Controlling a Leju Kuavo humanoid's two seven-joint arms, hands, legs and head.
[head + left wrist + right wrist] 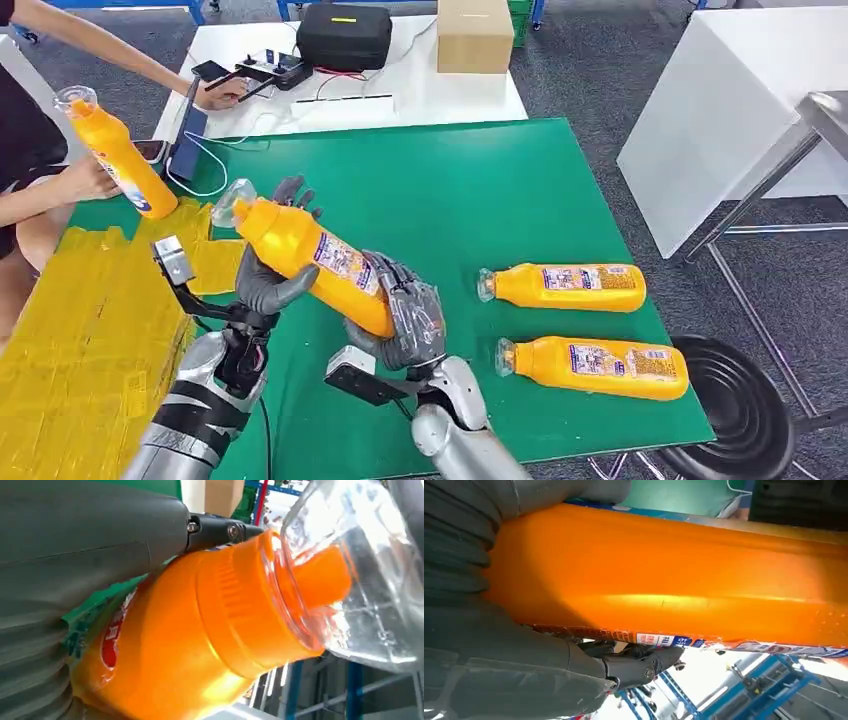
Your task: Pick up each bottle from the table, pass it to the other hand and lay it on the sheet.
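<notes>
A grey carpeted floor (600, 70) lies under the furniture. Behind the green-topped table (480, 190) stands a white table (440, 95) carrying a black case (345, 35), a cardboard box (475, 35) and cables. To the right are a white cabinet (710, 120), a steel-framed bench (800, 150) and a round black stool (745, 410). Blue metal frames (769, 685) show in bright light.

Bright, even overhead light; wrist views soft and blurred up close, background blown out.
</notes>
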